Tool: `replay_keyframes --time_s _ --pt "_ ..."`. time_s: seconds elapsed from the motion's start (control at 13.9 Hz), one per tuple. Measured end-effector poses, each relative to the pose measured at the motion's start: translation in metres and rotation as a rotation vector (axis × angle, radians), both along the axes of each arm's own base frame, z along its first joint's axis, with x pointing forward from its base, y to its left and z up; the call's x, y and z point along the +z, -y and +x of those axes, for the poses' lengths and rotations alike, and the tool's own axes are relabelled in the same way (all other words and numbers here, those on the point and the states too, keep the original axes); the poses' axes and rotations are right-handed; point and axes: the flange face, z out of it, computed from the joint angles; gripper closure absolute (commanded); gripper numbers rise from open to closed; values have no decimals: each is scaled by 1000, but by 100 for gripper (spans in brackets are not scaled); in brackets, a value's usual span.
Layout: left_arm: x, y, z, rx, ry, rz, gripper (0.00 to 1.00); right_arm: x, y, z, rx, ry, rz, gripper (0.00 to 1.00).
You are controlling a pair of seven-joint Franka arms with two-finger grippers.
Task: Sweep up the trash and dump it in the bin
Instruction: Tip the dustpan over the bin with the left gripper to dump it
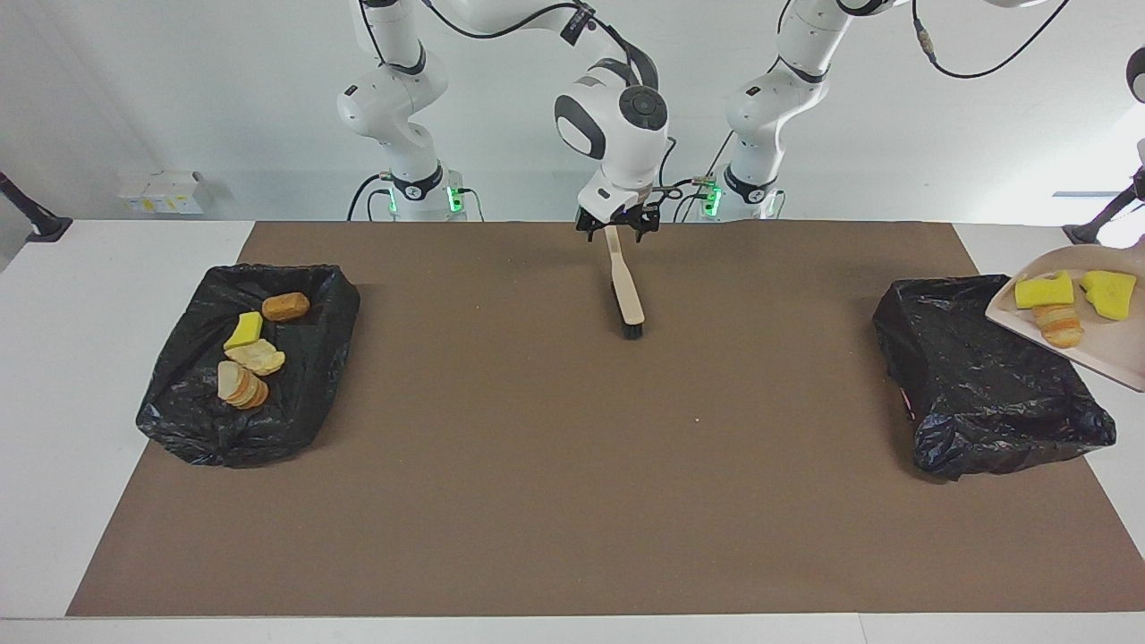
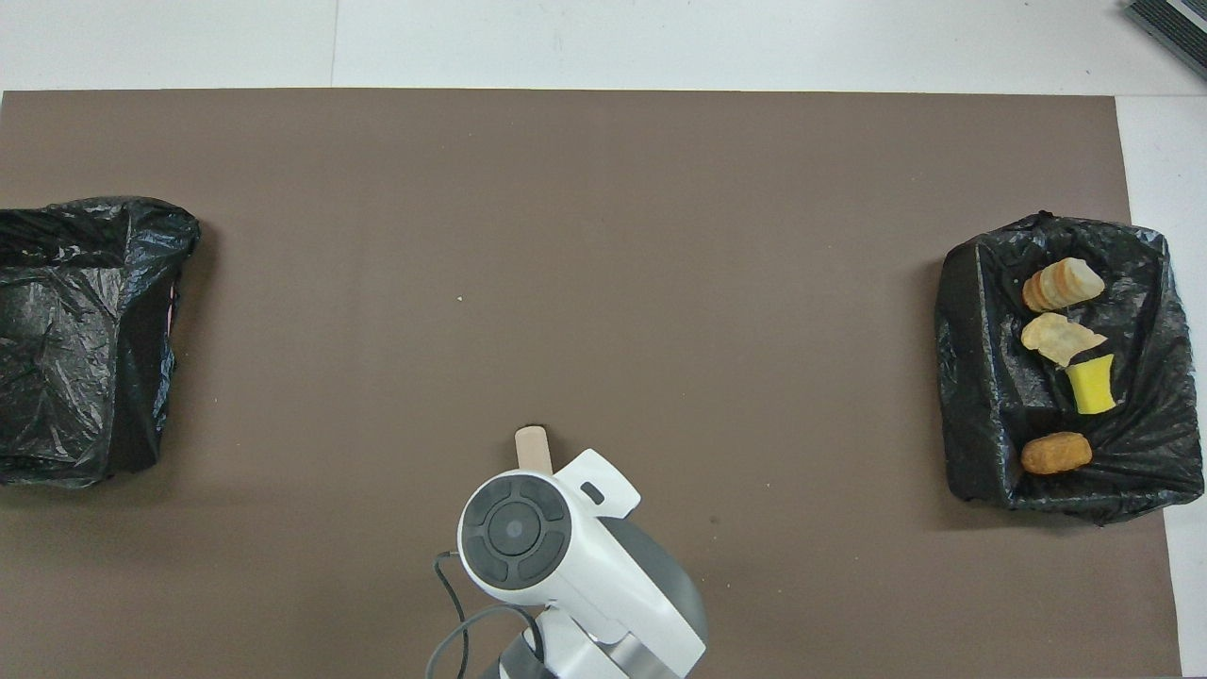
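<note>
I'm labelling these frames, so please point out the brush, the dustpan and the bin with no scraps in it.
brush (image 1: pixel 627 295), facing view, wooden handle.
dustpan (image 1: pixel 1114 349), facing view, bare tray floor.
bin with no scraps (image 1: pixel 984 376), facing view, black liner inside.

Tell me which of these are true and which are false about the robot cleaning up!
1. The right pincer holds the brush. True.
2. The dustpan is empty. False: three scraps sit on it, two yellow and one bread-like.
3. The bin at the right arm's end has four scraps in it. True.
4. The dustpan is over the bin with four scraps. False: it is raised over the edge of the other bin, at the left arm's end.
</note>
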Motion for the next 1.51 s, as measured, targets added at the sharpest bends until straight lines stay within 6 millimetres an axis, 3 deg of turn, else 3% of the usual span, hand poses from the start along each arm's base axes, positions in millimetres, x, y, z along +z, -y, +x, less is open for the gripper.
replay_keyframes --time_s 0.14,0.36,0.65,0.79,1.15,1.51 --pt "3 20 12 -51 -26 57 100 29 28 23 45 -16 15 0" --pt "4 30 19 -95 -79 157 100 78 83 55 125 -42 48 0" --pt "-11 59 27 -75 -123 246 100 129 156 92 221 -32 109 0" --pt "-19 90 35 -53 -132 305 100 144 200 112 270 -14 139 0" --pt "-8 133 52 -134 -119 469 100 166 310 144 321 53 67 0" --pt "-6 154 58 -161 -101 487 100 188 400 158 193 103 56 0"
